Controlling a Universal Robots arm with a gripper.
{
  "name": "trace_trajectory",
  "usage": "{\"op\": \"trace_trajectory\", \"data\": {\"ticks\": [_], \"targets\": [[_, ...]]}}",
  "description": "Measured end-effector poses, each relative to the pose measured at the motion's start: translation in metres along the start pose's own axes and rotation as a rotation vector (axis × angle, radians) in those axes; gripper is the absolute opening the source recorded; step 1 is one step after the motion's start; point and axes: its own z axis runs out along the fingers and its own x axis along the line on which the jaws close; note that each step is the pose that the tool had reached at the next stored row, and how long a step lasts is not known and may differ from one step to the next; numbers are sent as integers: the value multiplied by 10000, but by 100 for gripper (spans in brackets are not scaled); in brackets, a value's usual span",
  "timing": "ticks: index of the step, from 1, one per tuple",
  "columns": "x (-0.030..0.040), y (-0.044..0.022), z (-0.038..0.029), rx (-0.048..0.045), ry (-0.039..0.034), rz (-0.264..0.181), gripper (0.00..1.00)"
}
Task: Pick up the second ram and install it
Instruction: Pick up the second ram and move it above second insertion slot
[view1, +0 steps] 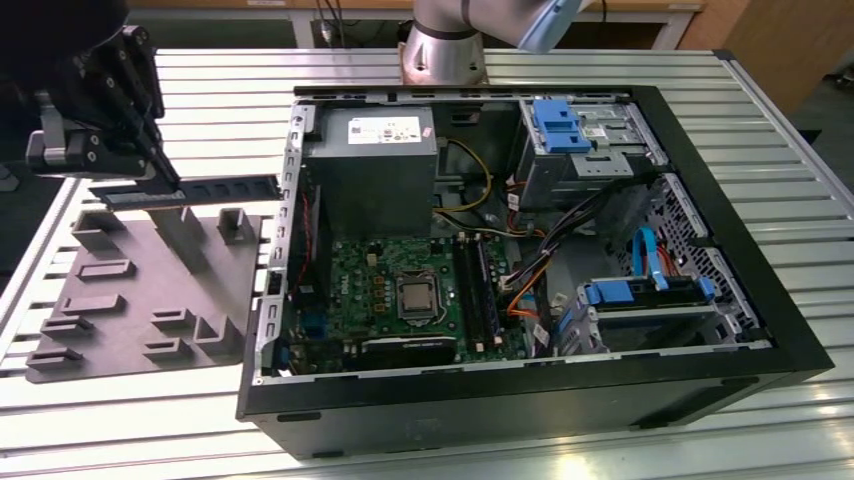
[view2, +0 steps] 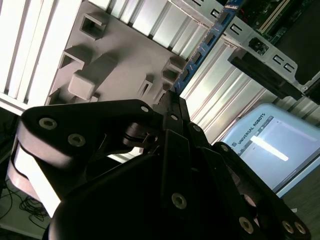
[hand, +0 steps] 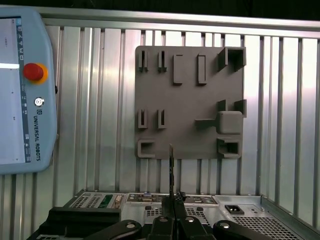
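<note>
The hand (view1: 158, 180) is closed on the second ram (view1: 220, 187), pinching it near its middle so that about half of the stick juts out level toward the computer case (view1: 747, 330), above the table (view1: 227, 90) and over the far edge of the grey fixture plate (view1: 134, 300). In the first wrist view the second ram (hand: 171, 170) shows edge-on as a thin line rising from the hand (hand: 172, 214). The jutting half is the main worry, to my eye: it could swing or droop under any knock, and a stick that arrives tilted would bind in the memory slots (view1: 474, 285) rather than seat. The raised wall of the case stands between the stick and the motherboard (view1: 400, 290), and a low pass could clip it. The orange and yellow cables (view1: 527, 290) lie just beside the slots and might snag. The case holds the power supply (view1: 367, 170), the motherboard, blue-clipped drive bays (view1: 574, 130) and loose wiring. I cannot tell whether a stick already sits in the slots. The plate's moulded pockets hold nothing I can make out.
</note>
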Motion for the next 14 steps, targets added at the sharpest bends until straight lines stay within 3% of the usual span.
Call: {"op": "trace_trajectory", "data": {"ticks": [14], "targets": [[1, -164, 0, 0, 0, 0, 11]]}}
